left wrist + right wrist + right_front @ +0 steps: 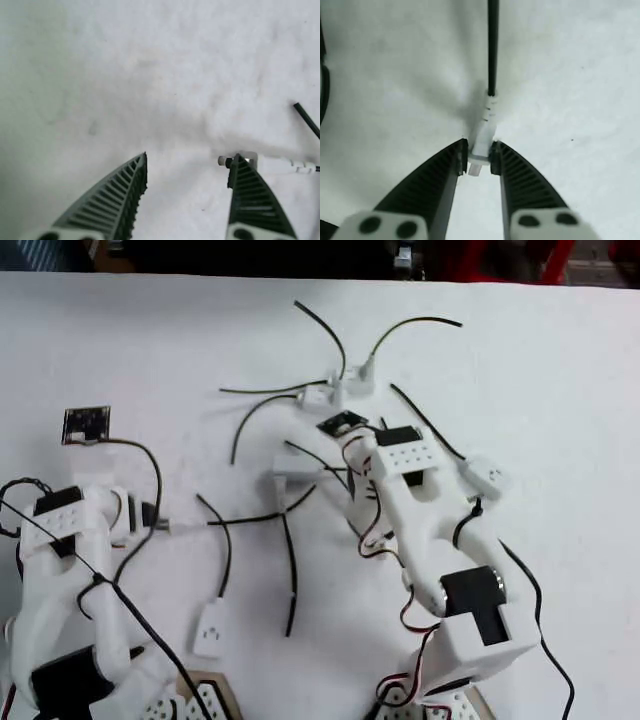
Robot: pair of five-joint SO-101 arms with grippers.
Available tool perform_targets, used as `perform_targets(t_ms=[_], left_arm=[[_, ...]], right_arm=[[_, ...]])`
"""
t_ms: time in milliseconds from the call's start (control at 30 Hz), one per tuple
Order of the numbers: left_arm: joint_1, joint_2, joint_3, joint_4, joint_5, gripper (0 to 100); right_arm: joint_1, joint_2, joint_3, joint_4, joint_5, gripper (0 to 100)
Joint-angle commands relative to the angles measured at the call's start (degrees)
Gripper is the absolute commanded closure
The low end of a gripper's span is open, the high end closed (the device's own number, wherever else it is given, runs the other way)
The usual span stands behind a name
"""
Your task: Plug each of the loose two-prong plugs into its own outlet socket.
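A white two-prong plug [482, 132] is pinched in the right tool [479, 150], low over the surface [580, 75]; the left tool [189, 159] is spread. The grasp seems made, so alignment with a free outlet socket [211, 628] is called for next.

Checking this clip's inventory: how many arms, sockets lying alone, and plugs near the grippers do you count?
Arms: 2
Sockets lying alone: 2
Plugs: 2, one in the right gripper, one beside the left gripper
Total: 6
Far cluster: white connectors with their cables, not counted here.
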Motion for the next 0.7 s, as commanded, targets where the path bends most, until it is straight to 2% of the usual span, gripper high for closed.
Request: perform_targets(t_ms=[0, 500, 667], left_arm=[[-0.48, -2.15, -0.26, -0.70, -0.09, 74], [-0.48, -2.15, -0.26, -0.70, -0.09, 74], [-0.48, -2.15, -0.26, -0.70, -0.09, 74]], right_arm=[[-0.40, -0.31, -2.46, 0.48, -0.53, 92.3], [-1.01, -0.04, -4.66, 0.75, -0.53, 92.2], [-0.84, 6.29, -8.35, 3.82, -0.62, 92.4]])
